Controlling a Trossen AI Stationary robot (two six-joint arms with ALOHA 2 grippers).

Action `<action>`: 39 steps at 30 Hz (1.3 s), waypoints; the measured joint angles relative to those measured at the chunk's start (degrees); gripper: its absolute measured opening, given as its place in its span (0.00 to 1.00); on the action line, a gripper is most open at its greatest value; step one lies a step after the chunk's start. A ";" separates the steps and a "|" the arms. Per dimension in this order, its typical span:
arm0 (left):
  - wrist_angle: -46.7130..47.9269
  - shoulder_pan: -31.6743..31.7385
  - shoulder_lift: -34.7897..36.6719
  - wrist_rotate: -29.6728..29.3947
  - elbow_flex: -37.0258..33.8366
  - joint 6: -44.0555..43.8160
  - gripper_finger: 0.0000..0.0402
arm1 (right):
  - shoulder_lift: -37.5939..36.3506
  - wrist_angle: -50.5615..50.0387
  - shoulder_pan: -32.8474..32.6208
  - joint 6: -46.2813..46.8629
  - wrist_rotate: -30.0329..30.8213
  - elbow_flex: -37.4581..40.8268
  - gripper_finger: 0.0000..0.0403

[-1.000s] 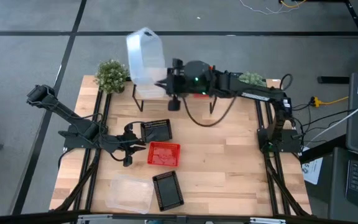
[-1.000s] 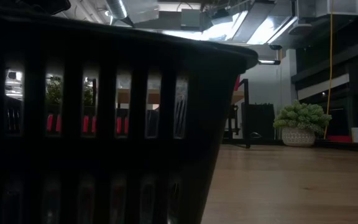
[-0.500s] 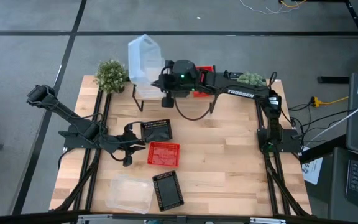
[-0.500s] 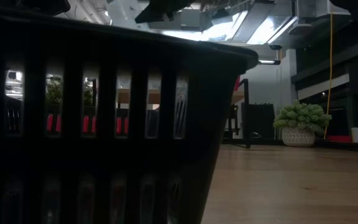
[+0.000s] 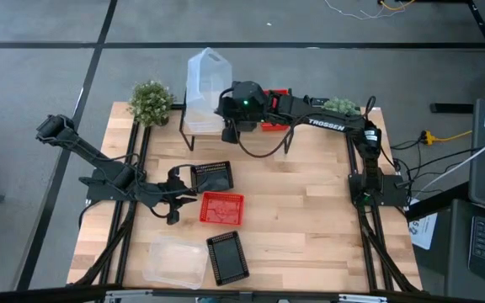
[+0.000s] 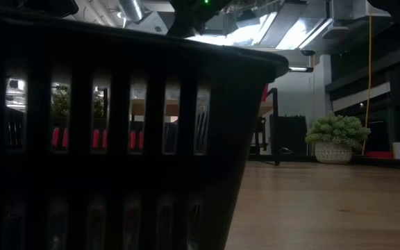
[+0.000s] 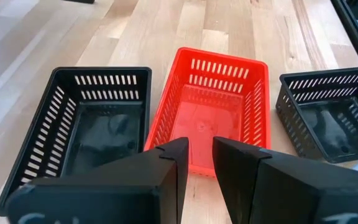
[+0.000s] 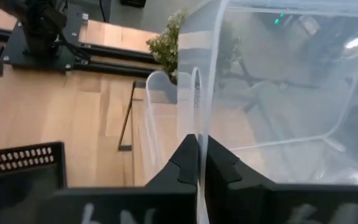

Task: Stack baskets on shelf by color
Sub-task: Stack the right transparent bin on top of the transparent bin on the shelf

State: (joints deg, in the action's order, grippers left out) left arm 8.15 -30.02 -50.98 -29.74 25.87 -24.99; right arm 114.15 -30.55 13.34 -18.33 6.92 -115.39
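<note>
My right gripper (image 5: 228, 114) reaches over the left end of the shelf (image 5: 194, 128) at the table's far edge, shut on a clear basket (image 5: 205, 78) that is tipped on its side. A second clear basket (image 8: 159, 115) stands on the shelf below it. A red basket (image 5: 274, 95) shows on the shelf behind the arm. My left gripper (image 7: 201, 152) hovers, narrowly open, just short of a red basket (image 7: 215, 106) on the table, between two black baskets (image 7: 86, 121) (image 7: 328, 118). A third clear basket (image 5: 175, 261) rests near the near edge. My right gripper pinches one side wall of the clear basket near its rim (image 8: 197, 118), one finger inside and one outside. The basket is lifted clear, tipped with its open side turned sideways, above the clear basket on the shelf.
Potted plants stand at the far left corner (image 5: 151, 103) and far right (image 5: 340, 106). A black basket (image 6: 117, 139) right in front of the low camera fills most of that view. Bare wood lies on the table's right half (image 5: 310, 219).
My right gripper has carried the clear basket a little toward the table's right and down toward the shelf's left end, turning it so that it shows narrower from above. The left arm has stayed still.
</note>
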 joint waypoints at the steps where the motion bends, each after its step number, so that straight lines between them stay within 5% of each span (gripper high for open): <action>1: 0.01 0.00 0.00 0.00 0.00 -0.01 0.16 | 0.00 -0.66 0.00 0.19 0.00 0.00 0.00; 39: 0.02 0.00 0.00 0.04 -0.02 -1.54 0.16 | -0.02 -4.14 -0.07 1.21 3.56 0.00 0.03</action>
State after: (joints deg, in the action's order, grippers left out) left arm 8.16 -30.02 -50.98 -29.69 25.85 -26.52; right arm 114.13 -34.70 13.28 -17.12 10.48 -115.39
